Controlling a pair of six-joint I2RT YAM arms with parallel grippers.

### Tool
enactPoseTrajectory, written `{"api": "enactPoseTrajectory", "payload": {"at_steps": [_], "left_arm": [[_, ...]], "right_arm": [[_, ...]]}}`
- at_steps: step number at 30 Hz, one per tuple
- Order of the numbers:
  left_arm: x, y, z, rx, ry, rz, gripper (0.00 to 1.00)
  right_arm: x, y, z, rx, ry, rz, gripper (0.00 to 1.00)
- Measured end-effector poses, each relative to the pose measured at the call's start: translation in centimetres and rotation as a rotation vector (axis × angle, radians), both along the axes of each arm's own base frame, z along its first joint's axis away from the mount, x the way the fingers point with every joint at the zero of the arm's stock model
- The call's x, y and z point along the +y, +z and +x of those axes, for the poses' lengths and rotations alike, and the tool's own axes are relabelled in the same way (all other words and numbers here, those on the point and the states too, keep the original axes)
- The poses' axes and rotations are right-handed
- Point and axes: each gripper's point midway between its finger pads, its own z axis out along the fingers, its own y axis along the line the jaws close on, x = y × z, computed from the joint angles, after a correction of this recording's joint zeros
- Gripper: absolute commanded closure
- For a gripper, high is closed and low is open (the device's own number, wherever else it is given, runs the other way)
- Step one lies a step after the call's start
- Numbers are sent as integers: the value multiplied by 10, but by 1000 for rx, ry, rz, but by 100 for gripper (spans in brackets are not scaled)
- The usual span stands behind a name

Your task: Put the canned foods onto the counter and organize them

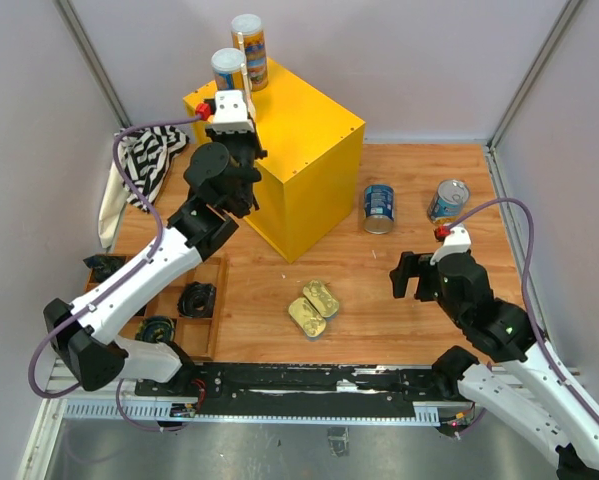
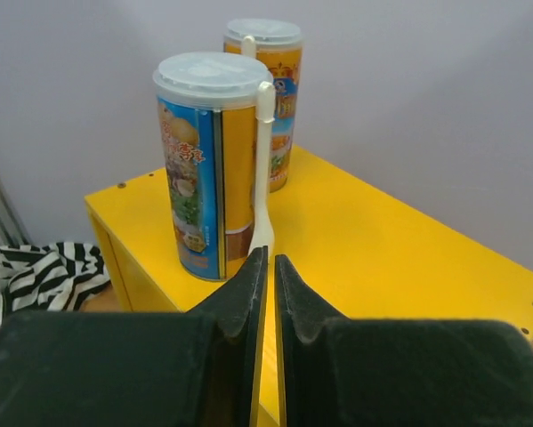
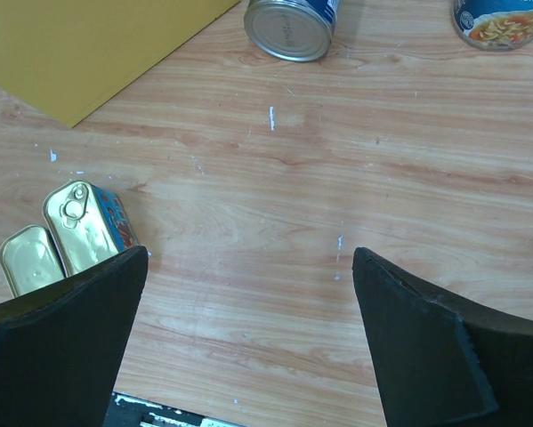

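Facing the nearer slim can (image 2: 208,169), left tool (image 2: 266,260) looks closed; overhead hides that.

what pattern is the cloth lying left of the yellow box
The cloth has black and white stripes, shown best in the top external view.

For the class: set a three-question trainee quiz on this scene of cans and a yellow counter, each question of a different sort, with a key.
1. True or false: both tall white-lidded cylinder cans stand on top of the bright yellow box-shaped counter.
2. Where do the two flat gold rounded-rectangle tins lie?
A. on the counter
B. on the wooden tabletop
C. in the wooden compartment tray
3. Fill in the missing word: the right pincer, which hangs over the tabletop and holds nothing, is ____ (open or shut).

Key: 1 true; 2 B; 3 open.
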Motion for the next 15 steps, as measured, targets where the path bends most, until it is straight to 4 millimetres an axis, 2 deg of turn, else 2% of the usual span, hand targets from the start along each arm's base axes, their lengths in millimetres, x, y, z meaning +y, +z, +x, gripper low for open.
{"api": "enactPoseTrajectory", "payload": {"at_steps": [6,9,15], "left_arm": [[10,-4,23,-4,-76,-62,91],[1,-5,29,0,-149,-53,99],[-12,-14,41,27,-311,14,100]], "right_arm": [[1,-1,2,2,6,-16,2],[2,1,4,-11,11,-15,2],[4,3,8,-24,19,-22,2]]}}
